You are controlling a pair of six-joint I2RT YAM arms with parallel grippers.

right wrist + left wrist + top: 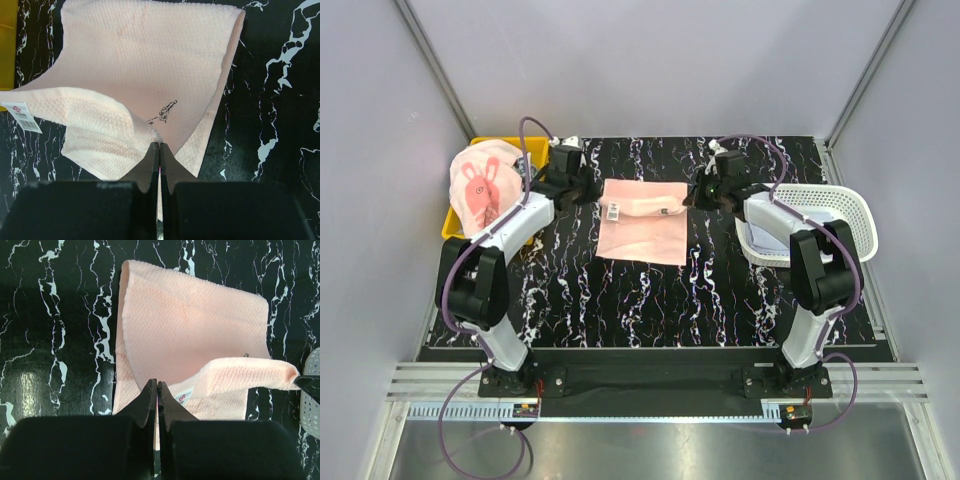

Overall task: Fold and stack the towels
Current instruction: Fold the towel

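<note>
A plain pink towel (642, 222) lies in the middle of the black marbled table. One edge is raised off the table and sags between my two grippers. My left gripper (592, 193) is shut on the raised edge's left corner, fingertips pinched together (157, 385) beside a white label (184, 397). The right gripper (696, 194) is shut on the edge's right corner (159, 145), near a small black print (165, 111). The rest of the towel (190, 325) (150, 55) lies flat below. A pink rabbit-print towel (483, 186) bulges out of the yellow bin.
The yellow bin (451, 222) stands at the table's left edge, close to the left arm. A white mesh basket (845, 206) sits at the right edge beside the right arm. Grey walls close in the back and both sides.
</note>
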